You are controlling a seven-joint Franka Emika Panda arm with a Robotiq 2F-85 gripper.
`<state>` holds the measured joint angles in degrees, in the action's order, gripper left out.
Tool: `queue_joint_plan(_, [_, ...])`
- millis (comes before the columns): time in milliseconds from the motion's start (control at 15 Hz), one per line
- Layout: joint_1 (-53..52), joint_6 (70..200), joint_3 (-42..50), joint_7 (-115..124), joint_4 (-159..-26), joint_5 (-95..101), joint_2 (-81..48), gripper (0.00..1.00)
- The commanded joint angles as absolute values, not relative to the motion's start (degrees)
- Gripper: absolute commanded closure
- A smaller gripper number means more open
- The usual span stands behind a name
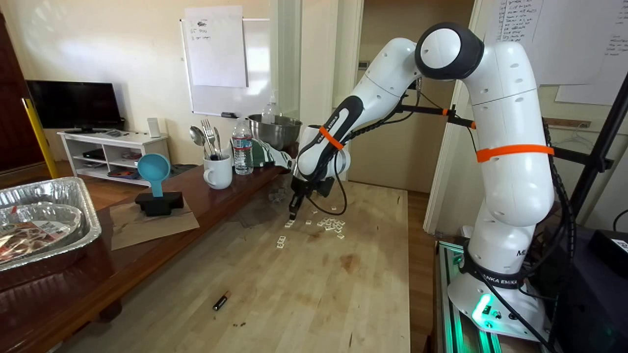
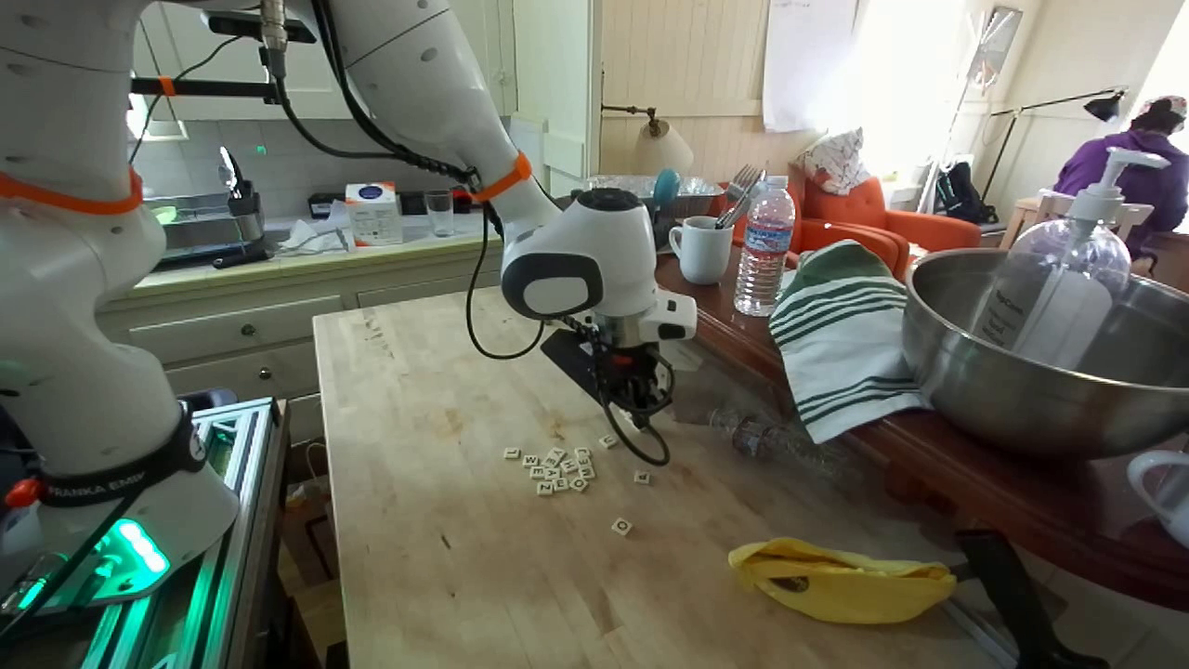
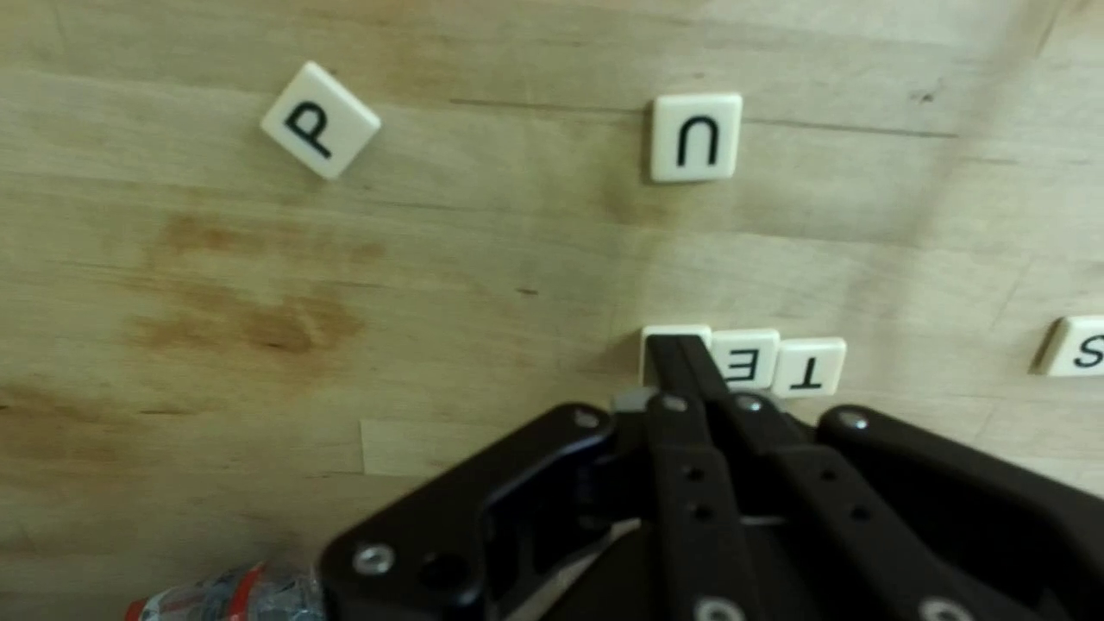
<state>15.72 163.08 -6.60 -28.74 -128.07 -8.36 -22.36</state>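
My gripper (image 3: 679, 345) is shut, its two black fingers pressed together with nothing seen between them. The tips stand over a cream letter tile (image 3: 676, 330) and hide its letter; whether they touch it I cannot tell. Against that tile's right side in the wrist view lie an E tile (image 3: 752, 358) and a T tile (image 3: 811, 366), forming a row. Apart from them are a U tile (image 3: 696, 138), a tilted P tile (image 3: 320, 121) and an S tile (image 3: 1080, 347) at the right edge. In an exterior view the gripper (image 1: 293, 216) points down close to the tabletop.
Several loose tiles (image 2: 560, 484) form a cluster near the gripper. A clear bottle (image 3: 246, 597) lies on the table; a battery (image 1: 222, 300) and a yellow banana-shaped item (image 2: 845, 587) lie farther off. A raised wooden ledge (image 1: 235, 198) carries a mug (image 1: 219, 172) and a steel bowl (image 1: 277, 133).
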Motion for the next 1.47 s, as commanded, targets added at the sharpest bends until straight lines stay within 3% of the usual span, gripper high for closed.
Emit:
queue_joint_plan(0, [16.15,164.49,-7.63,-29.39,-127.65,-7.61,-23.93,1.00])
queue_joint_plan(1400, [15.90,164.27,-9.84,-30.61,-128.59,-7.73,-24.09,1.00])
